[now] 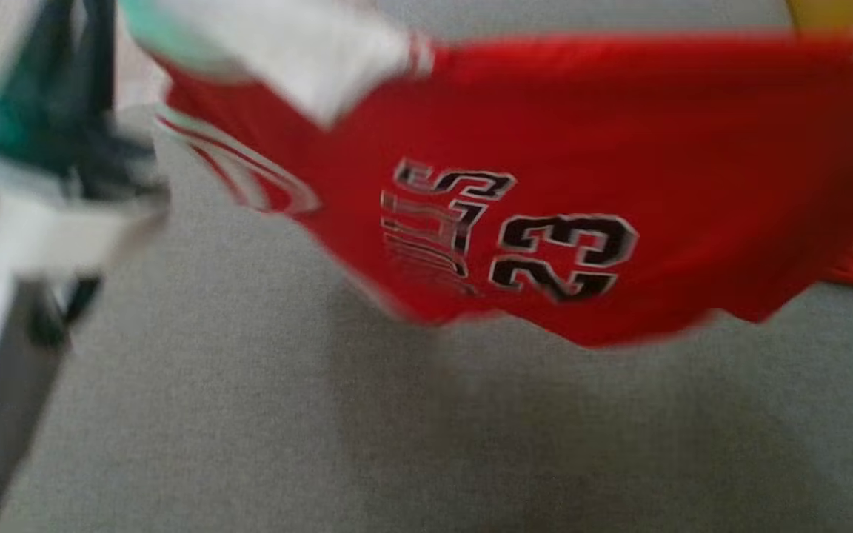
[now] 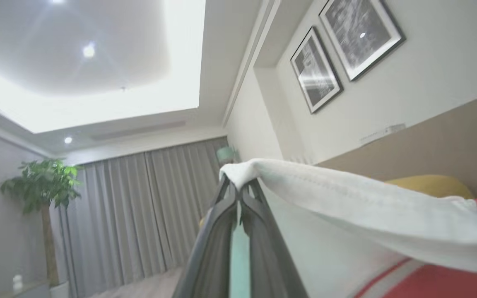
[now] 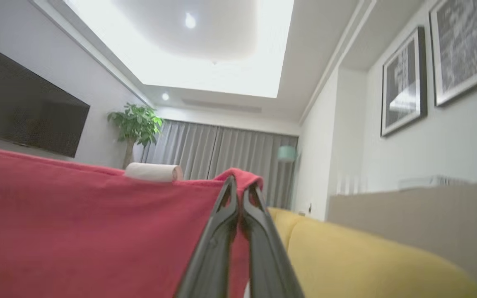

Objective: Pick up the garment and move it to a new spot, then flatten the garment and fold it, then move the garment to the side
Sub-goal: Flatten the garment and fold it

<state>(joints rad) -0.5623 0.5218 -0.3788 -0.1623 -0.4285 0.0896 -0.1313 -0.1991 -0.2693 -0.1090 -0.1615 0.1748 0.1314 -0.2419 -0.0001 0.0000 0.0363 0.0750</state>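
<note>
In the head view, which is blurred, a dark and pale robot arm [image 1: 49,185] with a green light sits at the upper left. To its right, a red sleeveless basketball jersey [image 1: 545,133] with a white hem, black lettering and the number 23 hangs stretched across the upper frame. It is lifted above the grey fabric surface [image 1: 249,414] that spreads over the lower frame. In the left wrist view, a green potted plant [image 2: 39,182] stands at the left and grey pleated curtains [image 2: 139,207] hang beside it. At the centre, the left gripper [image 2: 238,188] is pinched tight on the jersey's white hem, which runs off to the right edge. Two black-framed pictures [image 2: 317,70] hang at the upper right. In the right wrist view, a dark flat screen [image 3: 23,111] is at the left, with the red cloth spread below it. At the centre, the right gripper [image 3: 240,194] is clamped on a red corner of the jersey. A yellow cushion [image 3: 367,256] lies at the lower right.
</note>
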